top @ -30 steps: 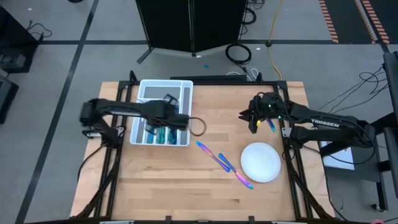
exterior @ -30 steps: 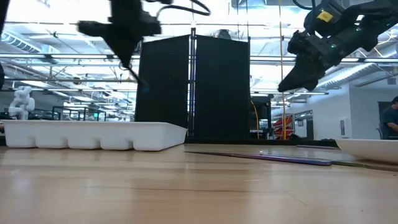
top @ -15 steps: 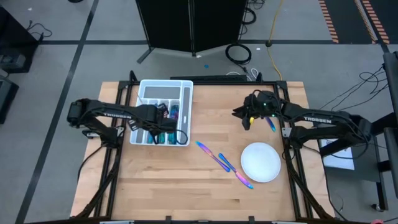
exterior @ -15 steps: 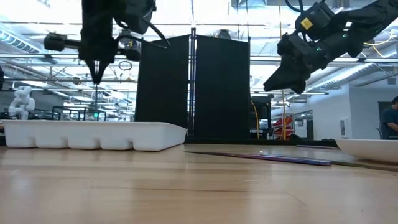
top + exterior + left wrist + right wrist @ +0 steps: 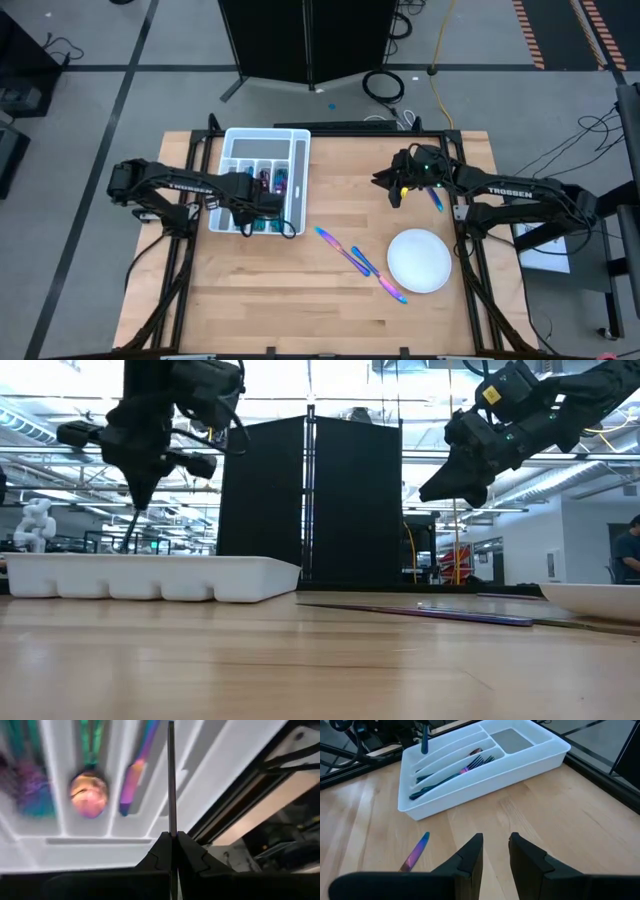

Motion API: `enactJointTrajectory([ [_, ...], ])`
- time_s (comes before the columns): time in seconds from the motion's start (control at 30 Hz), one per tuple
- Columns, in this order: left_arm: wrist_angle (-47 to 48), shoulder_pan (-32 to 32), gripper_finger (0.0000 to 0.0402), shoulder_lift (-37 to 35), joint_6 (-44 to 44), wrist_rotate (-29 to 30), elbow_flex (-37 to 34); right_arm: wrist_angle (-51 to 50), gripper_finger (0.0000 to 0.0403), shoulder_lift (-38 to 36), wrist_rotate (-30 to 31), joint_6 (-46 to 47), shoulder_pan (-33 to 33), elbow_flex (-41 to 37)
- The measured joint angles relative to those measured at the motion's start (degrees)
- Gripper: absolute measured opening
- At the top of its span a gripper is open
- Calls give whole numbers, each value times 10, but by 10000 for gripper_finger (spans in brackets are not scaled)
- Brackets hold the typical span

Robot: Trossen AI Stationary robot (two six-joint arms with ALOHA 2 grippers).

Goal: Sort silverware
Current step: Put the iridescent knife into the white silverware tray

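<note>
My left gripper [image 5: 135, 500] hangs over the near part of the white divided tray [image 5: 296, 160], shut on a slim blue piece of silverware [image 5: 171, 780] seen edge-on. That piece also shows as a blue strip [image 5: 425, 742] in the right wrist view. Several rainbow pieces lie in the tray's long slots [image 5: 89, 795]. More silverware [image 5: 360, 262] lies flat on the wood between the tray and the plate. My right gripper [image 5: 495, 850] is open, raised over the table's right far part, and holds nothing. My left gripper pinches one end of the slim piece [image 5: 171, 827] between its two shut fingers, from above and pointing down. The piece hangs below the fingers along their line, nearly upright. Its lower end [image 5: 124, 545] is at about the height of the tray's rim; whether it touches the tray does not show.
A round white plate [image 5: 420, 260] sits near the table's right edge. A black upright panel [image 5: 310, 500] stands beyond the far edge. Bare wood [image 5: 330, 320] stretches along the near side. A person [image 5: 628, 560] shows far off in the room.
My left gripper has carried the slim piece from the tray's right side toward the table's left, across the tray, and has come down closer to it. The piece has stayed in the shut fingers. My right gripper has drifted slightly toward the table's left.
</note>
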State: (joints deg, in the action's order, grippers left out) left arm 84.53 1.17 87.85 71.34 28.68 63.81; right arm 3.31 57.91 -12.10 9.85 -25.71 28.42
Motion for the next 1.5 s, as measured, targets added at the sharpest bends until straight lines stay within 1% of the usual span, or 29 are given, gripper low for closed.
enactJointTrajectory([
  [0.13, 15, 13, 5, 0, 14, -48, -12, 1, 80, 0, 0, -2, -1, 0],
  [0.23, 5, 15, 5, 1, 55, -61, -20, 16, 80, 0, 0, -6, -1, 0],
  [0.43, -50, 9, 5, 4, 119, -63, -21, 44, 80, 0, 0, -17, -1, 0],
  [0.53, -64, 8, 5, 10, 138, -84, -21, 43, 80, 0, 0, -19, -1, 0],
  [0.63, -58, 8, 5, 22, 141, -100, -21, 43, 80, 0, 0, -20, -1, 0],
  [0.77, -57, 9, 5, 29, 141, -136, -21, 43, 80, 0, 0, -28, -1, 0],
  [1.0, -118, 10, 6, 42, 181, -141, -21, 56, 80, 0, 0, -30, -1, 0],
  [1.17, -109, 10, 6, 56, 175, -152, -21, 51, 80, 0, 0, -30, 0, 0],
  [1.33, -106, 21, 6, 56, 162, -181, -21, 50, 80, 0, 0, -30, 0, 0],
  [1.5, -110, 37, 6, 56, 160, -186, -21, 50, 80, 0, 0, -30, 0, 0],
])
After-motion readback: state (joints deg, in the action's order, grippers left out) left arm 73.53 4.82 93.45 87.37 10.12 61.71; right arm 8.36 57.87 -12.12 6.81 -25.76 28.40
